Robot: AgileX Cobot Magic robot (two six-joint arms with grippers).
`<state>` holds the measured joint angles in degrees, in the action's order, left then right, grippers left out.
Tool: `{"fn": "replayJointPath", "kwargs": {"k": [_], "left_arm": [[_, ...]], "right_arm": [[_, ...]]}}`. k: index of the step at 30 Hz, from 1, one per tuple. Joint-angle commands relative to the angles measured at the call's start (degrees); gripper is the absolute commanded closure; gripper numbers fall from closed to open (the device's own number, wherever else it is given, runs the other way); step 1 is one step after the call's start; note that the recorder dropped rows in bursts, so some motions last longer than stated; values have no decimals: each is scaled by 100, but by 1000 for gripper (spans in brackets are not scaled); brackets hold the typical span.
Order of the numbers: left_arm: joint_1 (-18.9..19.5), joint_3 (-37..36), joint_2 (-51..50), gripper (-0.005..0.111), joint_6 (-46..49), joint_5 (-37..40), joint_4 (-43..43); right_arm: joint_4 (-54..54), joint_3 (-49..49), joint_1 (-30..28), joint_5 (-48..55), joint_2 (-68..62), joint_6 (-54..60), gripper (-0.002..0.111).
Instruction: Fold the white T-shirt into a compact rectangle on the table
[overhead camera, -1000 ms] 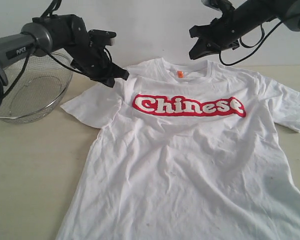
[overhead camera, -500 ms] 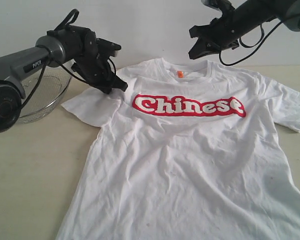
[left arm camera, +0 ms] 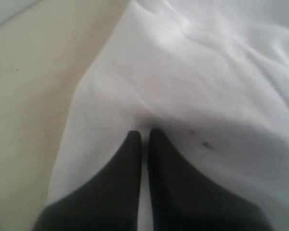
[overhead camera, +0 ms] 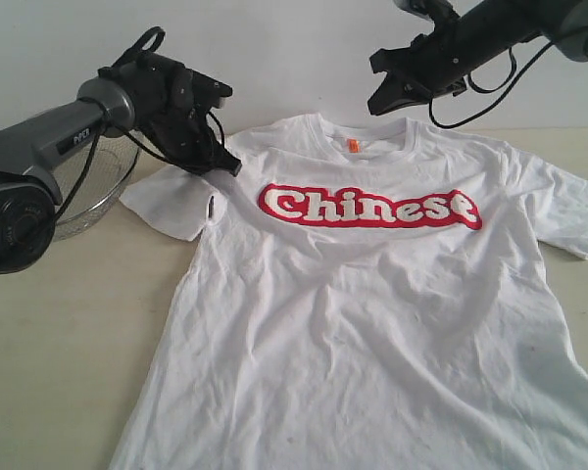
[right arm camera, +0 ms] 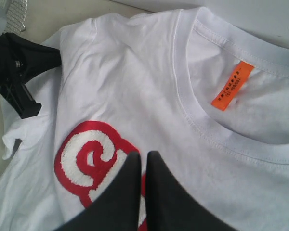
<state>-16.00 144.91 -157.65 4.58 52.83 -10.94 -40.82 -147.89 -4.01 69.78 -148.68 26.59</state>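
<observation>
The white T-shirt [overhead camera: 372,313] lies flat and face up on the table [overhead camera: 59,323], with its red "Chinese" lettering [overhead camera: 369,207] and orange neck tag [overhead camera: 353,145] showing. My left gripper [overhead camera: 227,164] is shut, its tips down against the fabric where the left sleeve meets the shoulder. In the left wrist view the gripper [left arm camera: 144,132] touches the white cloth [left arm camera: 207,72], which puckers slightly there. My right gripper [overhead camera: 377,103] hangs shut and empty in the air above the collar. From its wrist view the gripper [right arm camera: 143,155] is over the lettering [right arm camera: 86,159], near the tag [right arm camera: 232,85].
A wire mesh bowl [overhead camera: 88,196] stands at the back left, behind the left arm. The shirt's right sleeve [overhead camera: 578,225] reaches the picture's edge. Bare tabletop [left arm camera: 29,72] lies left of the shirt.
The left gripper has turned and down onto the shirt's shoulder. The left sleeve has drawn in a little and a small fold has formed. The right arm has not moved.
</observation>
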Motion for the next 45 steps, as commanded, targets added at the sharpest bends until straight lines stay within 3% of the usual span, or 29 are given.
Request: {"fn": "replayJointPath", "kwargs": {"k": [1,9,12,17,25,45], "left_arm": [[-18,37,-12,102,-75,81,-180],[-27,37,33,102,-251,254,-512],[-27,37,188,102,-251,268,-233],[-45,37,564,102,172,692,926],[-139,37,485,102,8,1664,147],[-139,37,77,102,84,1713,-113]], "right_arm": [[-57,-5,-1,18,79,57,108],[-58,-5,-1,18,79,47,108],[-58,-5,-1,18,56,47,108],[-58,-5,-1,18,-17,33,108],[-123,-5,-1,18,-55,43,108],[-325,-5,-1,18,-55,43,108]]}}
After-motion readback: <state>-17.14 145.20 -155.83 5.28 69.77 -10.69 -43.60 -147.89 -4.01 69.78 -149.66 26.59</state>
